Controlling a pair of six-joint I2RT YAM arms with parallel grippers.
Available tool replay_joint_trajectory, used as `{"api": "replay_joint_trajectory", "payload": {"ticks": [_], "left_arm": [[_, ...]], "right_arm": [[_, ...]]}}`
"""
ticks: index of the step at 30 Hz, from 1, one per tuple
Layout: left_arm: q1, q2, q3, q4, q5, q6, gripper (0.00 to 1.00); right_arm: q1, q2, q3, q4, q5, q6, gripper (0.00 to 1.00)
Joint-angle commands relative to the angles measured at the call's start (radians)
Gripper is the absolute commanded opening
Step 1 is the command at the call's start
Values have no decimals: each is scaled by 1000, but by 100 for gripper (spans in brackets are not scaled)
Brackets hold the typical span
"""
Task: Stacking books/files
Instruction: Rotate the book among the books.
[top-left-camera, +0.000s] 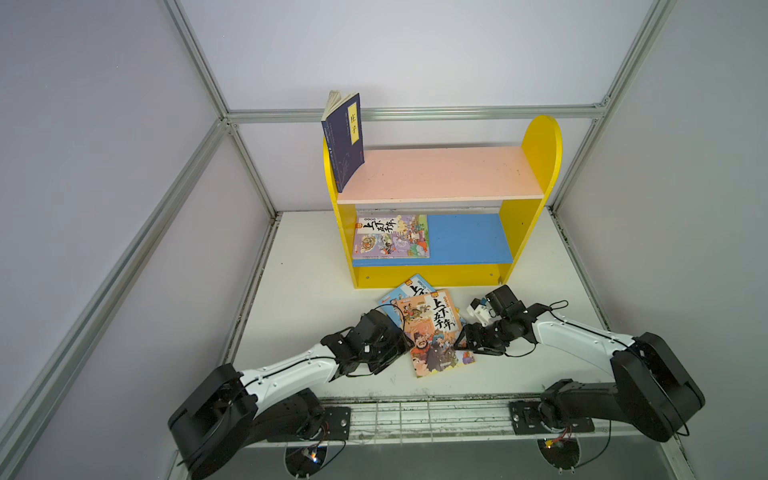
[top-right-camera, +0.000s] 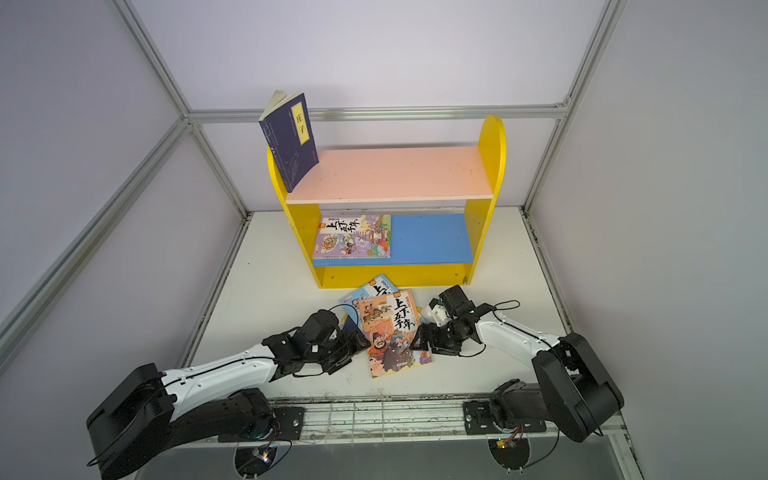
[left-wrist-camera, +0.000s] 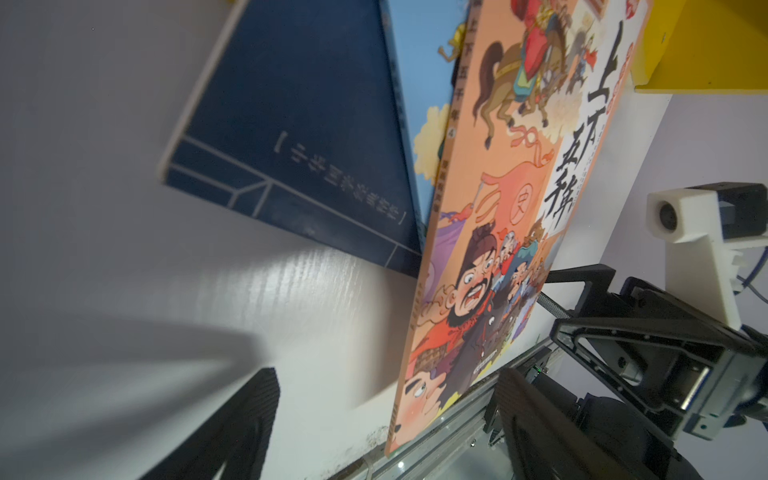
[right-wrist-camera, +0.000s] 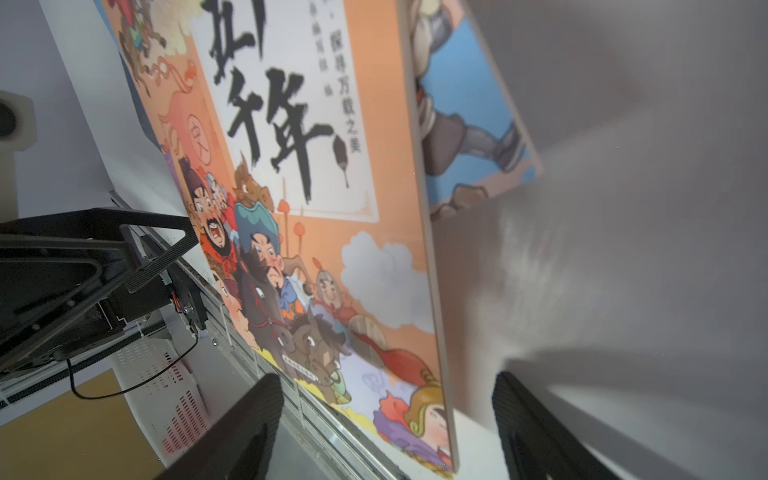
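Left hand: fingers spread wide, gripping nothing. In its wrist view the spine edge of the orange book runs between the two fingers; we see no contact with either.

Right hand: fingers also wide apart and empty. They straddle the opposite long edge of the same book, again with gaps on both sides. In both top views the two hands face each other across the cover.

The orange book lies face up on top of a loose pile on the counter, just in front of the bookshelf.
- Title, big black brush characters: 上下五千年.
- The spine repeats the title with a 4.
- Smaller line beside the title, read from the right wrist view: 探寻万载之美.

Under it:
- A light blue book sticks out toward the shelf.
- A navy book with white line borders shows in the left wrist view. Its bracketed line of text is too blurred to read.

On the bookshelf:
- A purple book with the same brush title lies flat at the left end of the blue lower shelf.
- A navy 庄子 book, named on its yellow strip, stands on the pink top shelf and leans against the left side panel.
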Motion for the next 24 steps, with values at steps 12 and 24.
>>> {"api": "replay_joint_trajectory", "payload": {"ticks": [12,24], "left_arm": [[0,62,0,111,10,7,84],[0,84,-23,155,8,7,83]], "right_arm": [[16,-55,-80,90,-72,35,59],[39,-61,-144,200,-109,92,44]]}}
